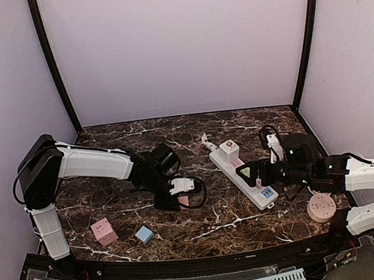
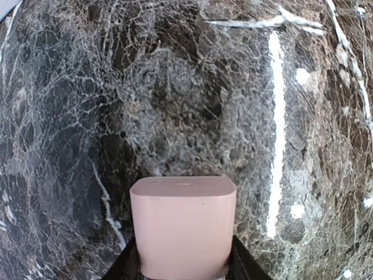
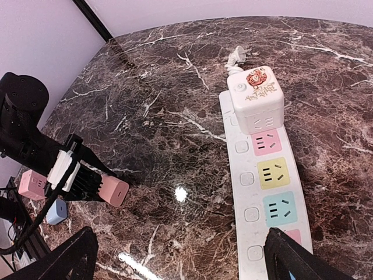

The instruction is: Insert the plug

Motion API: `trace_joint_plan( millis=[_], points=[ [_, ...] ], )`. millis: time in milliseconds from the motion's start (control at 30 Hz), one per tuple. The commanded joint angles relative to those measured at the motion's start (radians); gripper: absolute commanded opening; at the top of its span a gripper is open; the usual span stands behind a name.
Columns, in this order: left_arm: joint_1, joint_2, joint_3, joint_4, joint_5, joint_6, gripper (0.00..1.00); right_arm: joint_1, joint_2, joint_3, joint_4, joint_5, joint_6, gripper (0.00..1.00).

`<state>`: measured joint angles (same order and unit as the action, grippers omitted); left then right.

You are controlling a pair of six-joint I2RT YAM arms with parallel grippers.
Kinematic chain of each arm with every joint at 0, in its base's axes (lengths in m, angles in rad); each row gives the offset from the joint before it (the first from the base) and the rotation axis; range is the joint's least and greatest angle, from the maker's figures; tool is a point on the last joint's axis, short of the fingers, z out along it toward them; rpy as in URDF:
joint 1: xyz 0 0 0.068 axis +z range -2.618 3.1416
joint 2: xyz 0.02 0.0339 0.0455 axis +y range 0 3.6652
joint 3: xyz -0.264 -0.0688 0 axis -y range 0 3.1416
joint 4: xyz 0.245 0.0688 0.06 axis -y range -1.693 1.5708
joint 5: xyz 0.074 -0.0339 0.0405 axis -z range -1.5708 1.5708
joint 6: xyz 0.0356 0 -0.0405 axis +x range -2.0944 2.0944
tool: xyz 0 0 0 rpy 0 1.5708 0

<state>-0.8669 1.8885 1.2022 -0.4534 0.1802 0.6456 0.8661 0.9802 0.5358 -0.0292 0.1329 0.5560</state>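
Standing on power strip, white cube seems plugged.

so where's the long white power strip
Top view: the long white power strip lies diagonally right of centre, white cube adapter on its far end, open right gripper over its middle.

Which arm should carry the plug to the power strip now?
Left. The left tool is shut on the pink plug. The right tool hangs open and empty over the power strip, so it is better placed to steady it.
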Motion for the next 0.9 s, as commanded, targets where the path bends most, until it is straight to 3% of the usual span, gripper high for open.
trace_joint_plan(
  millis=[0,167,467,867],
  points=[
    [-0.004,-0.015,-0.034,0.086,0.027,-0.043,0.27,0.007,0.006,-0.014,0.025,0.017,-0.003,0.99],
    [-0.023,-0.044,-0.076,0.187,0.014,-0.067,0.15,0.007,-0.004,-0.015,0.064,0.033,0.015,0.99],
    [-0.032,-0.086,-0.125,0.417,-0.012,-0.139,0.02,0.007,-0.046,-0.012,0.075,0.061,0.086,0.98],
    [-0.032,-0.134,-0.232,0.731,0.060,-0.250,0.01,-0.051,0.025,0.066,0.042,-0.350,0.110,0.99]
  ],
)
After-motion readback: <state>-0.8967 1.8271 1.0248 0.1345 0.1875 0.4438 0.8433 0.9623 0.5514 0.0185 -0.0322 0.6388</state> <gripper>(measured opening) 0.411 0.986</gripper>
